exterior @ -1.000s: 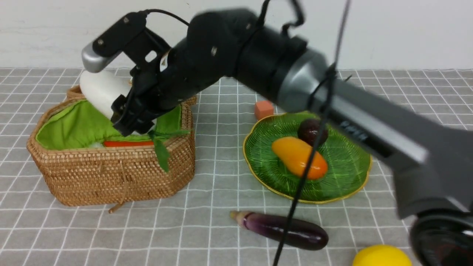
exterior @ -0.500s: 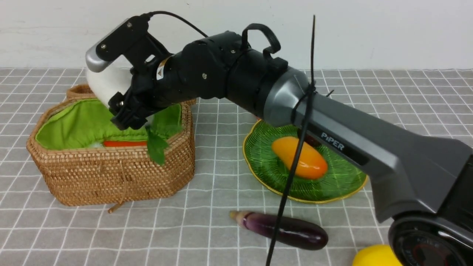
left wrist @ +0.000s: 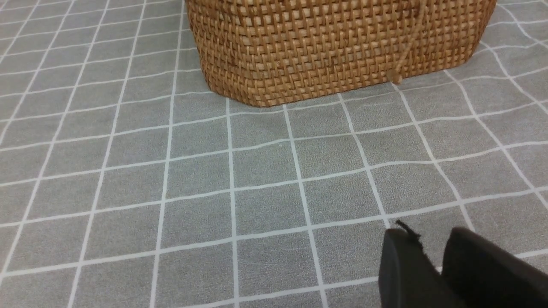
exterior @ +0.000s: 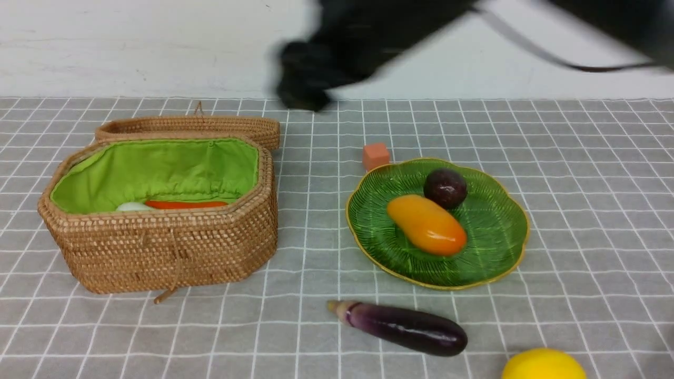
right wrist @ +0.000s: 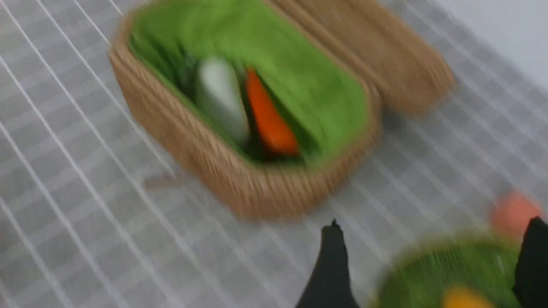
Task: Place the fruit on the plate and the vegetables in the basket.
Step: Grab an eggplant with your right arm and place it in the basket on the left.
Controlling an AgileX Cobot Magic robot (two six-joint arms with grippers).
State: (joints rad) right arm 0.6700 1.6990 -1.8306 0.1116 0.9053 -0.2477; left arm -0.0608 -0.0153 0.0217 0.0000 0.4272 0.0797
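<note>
Now the radish and chili lie in the basket, where vegetables belong. The right pincer is spread wide and empty; the left pincer, I cannot tell. The eggplant and lemon wait on the worktop.

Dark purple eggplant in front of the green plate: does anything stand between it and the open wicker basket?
Nothing visible does. The long dark purple eggplant lies on the grey checked cloth, with only bare cloth between it and the tan woven wicker basket. Its lid lies folded back, leaving the green-lined opening uncovered.
</note>
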